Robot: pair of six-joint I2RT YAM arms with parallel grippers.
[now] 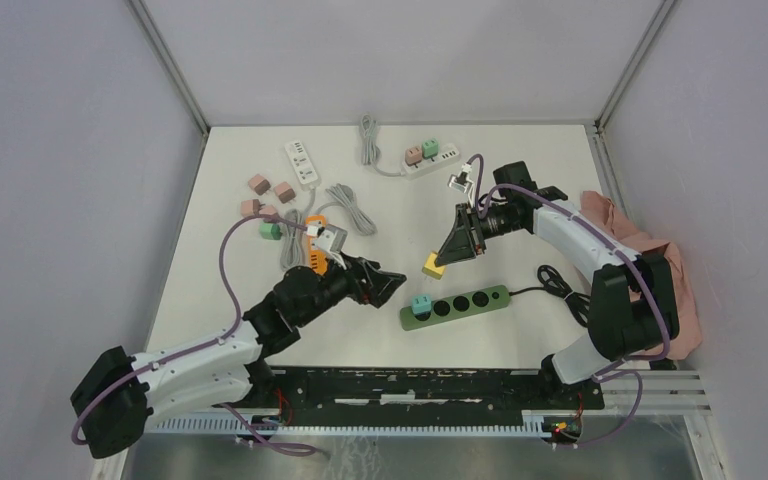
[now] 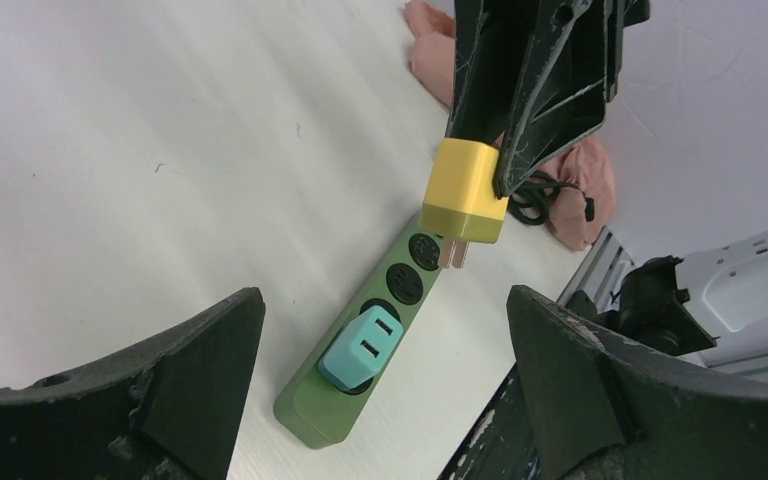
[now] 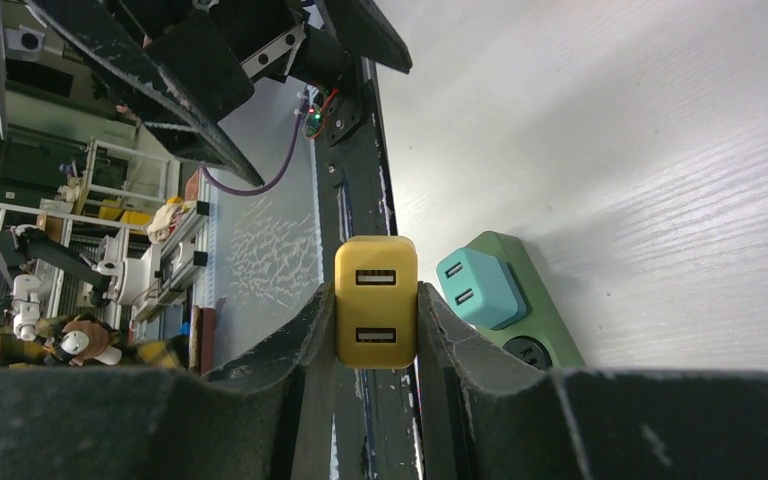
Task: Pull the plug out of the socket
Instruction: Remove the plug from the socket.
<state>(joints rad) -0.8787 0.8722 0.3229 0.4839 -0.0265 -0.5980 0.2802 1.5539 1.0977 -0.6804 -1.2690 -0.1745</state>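
Note:
A green power strip (image 1: 457, 304) lies near the front middle of the table, also in the left wrist view (image 2: 360, 345) and right wrist view (image 3: 530, 300). A teal plug (image 1: 421, 305) sits in its left end socket (image 2: 360, 348) (image 3: 478, 289). My right gripper (image 1: 438, 262) is shut on a yellow plug (image 1: 433, 265) and holds it in the air above the strip, its prongs bare (image 2: 464, 192) (image 3: 376, 302). My left gripper (image 1: 392, 281) is open and empty, just left of the strip's teal-plug end.
A white power strip (image 1: 426, 161) with pink and green plugs lies at the back, another white strip (image 1: 301, 163) at back left. Loose plugs (image 1: 269, 189) and grey cords (image 1: 350, 208) lie left. A pink cloth (image 1: 650, 260) lies at the right edge.

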